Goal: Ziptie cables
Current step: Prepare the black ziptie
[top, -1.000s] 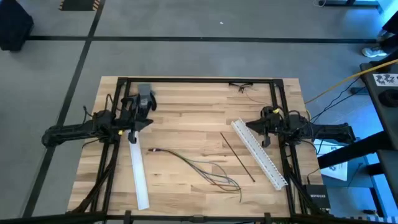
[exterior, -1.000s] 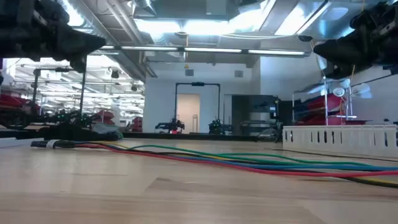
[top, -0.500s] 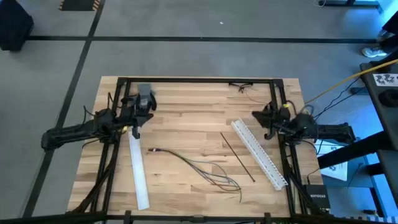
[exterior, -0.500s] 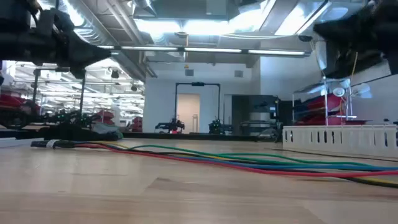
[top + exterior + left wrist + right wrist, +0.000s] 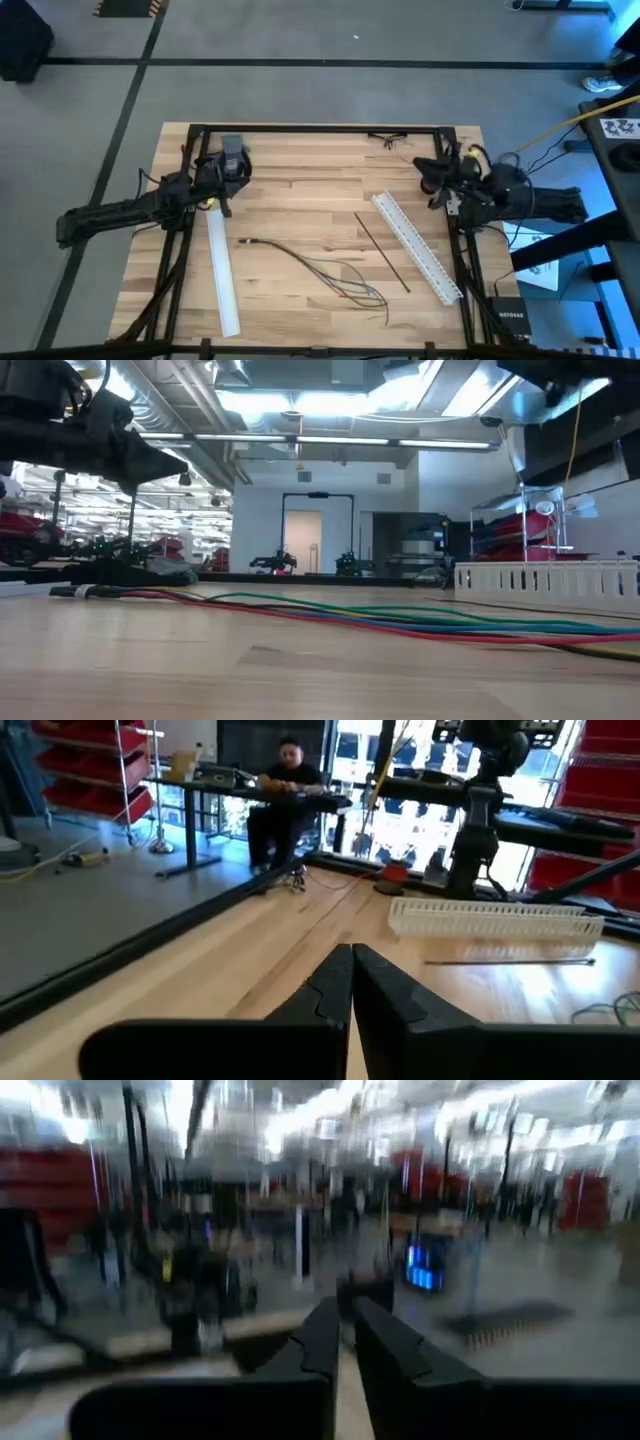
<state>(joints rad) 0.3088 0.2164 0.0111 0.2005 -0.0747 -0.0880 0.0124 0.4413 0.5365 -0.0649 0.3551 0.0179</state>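
Cables (image 5: 325, 268) lie loose mid-table toward the near edge, ziptie (image 5: 381, 252) just beside them; left gripper (image 5: 222, 187) and right gripper (image 5: 432, 176) both empty, left jaws together, right jaws slightly apart, at opposite table edges.

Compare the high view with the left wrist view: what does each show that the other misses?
Only the high view shows the cables in full, the left white strip and both arms whole, the right hand near the table's far right corner. Only the left wrist view shows the left hand shut, and a seated person beyond the table. Both show the ziptie beside the right white strip.
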